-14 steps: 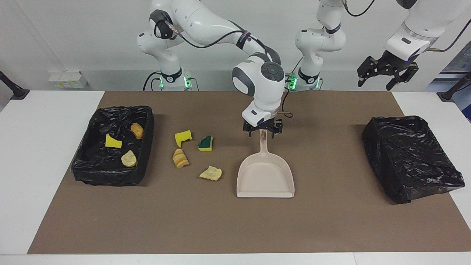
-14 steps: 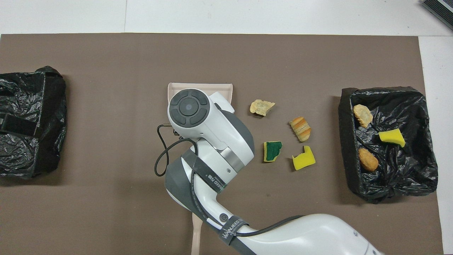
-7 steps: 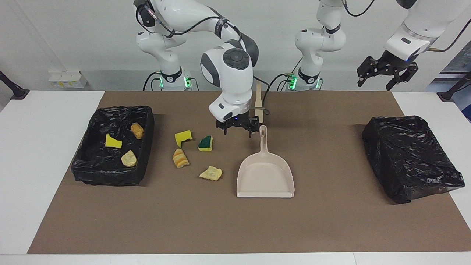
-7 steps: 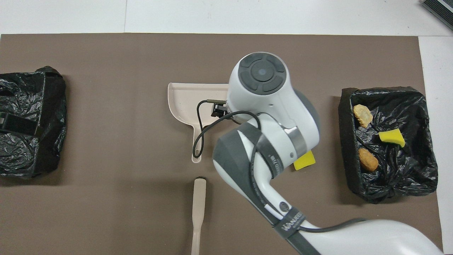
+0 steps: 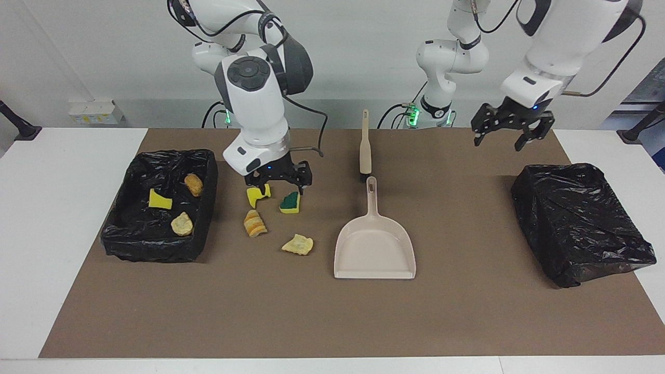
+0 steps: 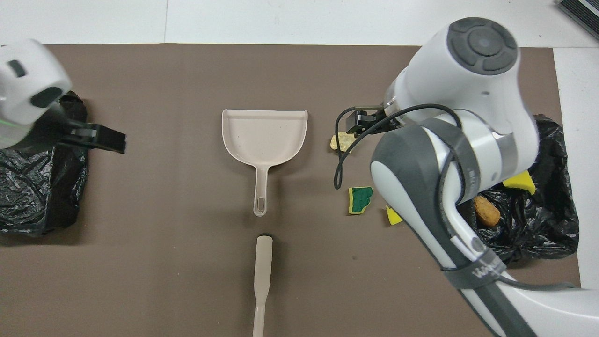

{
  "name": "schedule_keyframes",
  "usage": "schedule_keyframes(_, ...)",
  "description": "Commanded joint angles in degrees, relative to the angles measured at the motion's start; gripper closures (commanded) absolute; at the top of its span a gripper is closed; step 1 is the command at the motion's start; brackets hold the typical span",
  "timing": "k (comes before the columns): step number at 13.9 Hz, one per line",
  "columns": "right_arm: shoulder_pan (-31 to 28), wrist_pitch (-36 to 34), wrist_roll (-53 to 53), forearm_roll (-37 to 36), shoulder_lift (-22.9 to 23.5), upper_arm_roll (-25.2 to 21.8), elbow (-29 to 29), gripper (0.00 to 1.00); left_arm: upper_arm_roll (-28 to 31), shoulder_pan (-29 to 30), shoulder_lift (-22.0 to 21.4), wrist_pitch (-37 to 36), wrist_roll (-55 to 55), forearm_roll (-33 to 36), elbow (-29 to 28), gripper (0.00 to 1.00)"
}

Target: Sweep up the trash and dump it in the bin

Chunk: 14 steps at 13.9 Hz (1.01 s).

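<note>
- Dustpan [image 5: 374,248] lies released, nothing swept in; right gripper [image 5: 278,179], open and empty, has swung over the trash [image 5: 289,203].
- Left gripper [image 5: 511,128], open, has drifted tableward.

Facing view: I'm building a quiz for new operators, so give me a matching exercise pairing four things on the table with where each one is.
Things:
1. beige plastic dustpan
2. beige brush
3. green-topped yellow sponge
4. open black-lined bin

Places:
A. at the right arm's end of the table, with three scraps inside
B. flat on the brown mat, handle pointing toward the robots
C. on the mat, nearer to the robots than the dustpan
D. on the mat beside a yellow sponge chunk, under the right gripper

Pairs: 1-B, 2-C, 3-D, 4-A
</note>
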Motion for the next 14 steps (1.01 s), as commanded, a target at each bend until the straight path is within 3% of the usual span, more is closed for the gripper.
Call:
schedule_keyframes(1, -5.27, -2.23, -6.69, 0.32, -3.34, 0.41, -0.70, 0.00, 0.67, -4.93, 5.61, 6.75, -4.30, 0.34, -1.04, 0.00)
schedule_keyframes(4, -12.13, -4.61, -20.38, 0.24, -4.39, 0.32, 0.54, 0.00, 0.76, -8.89, 6.95, 12.91, -10.10, 0.34, -5.78, 0.00)
schedule_keyframes(6, -16.00, -5.93, -24.81, 0.15, -5.45, 0.15, 0.54, 0.00, 0.76, -10.13, 5.81, 13.18, -10.64, 0.34, -8.34, 0.00)
schedule_keyframes(9, -19.17, -7.68, -25.17, -2.73, -6.77, -0.29, 0.45, 0.00, 0.76, -13.64, 9.13, 18.26, -17.20, 0.52, -9.92, 0.00)
schedule_keyframes(14, -20.06, -9.27, -23.24, -3.72, -8.00, -0.21, 0.01, 0.00, 0.49, -17.51, 8.79, 24.34, -19.59, 0.34, -18.36, 0.00)
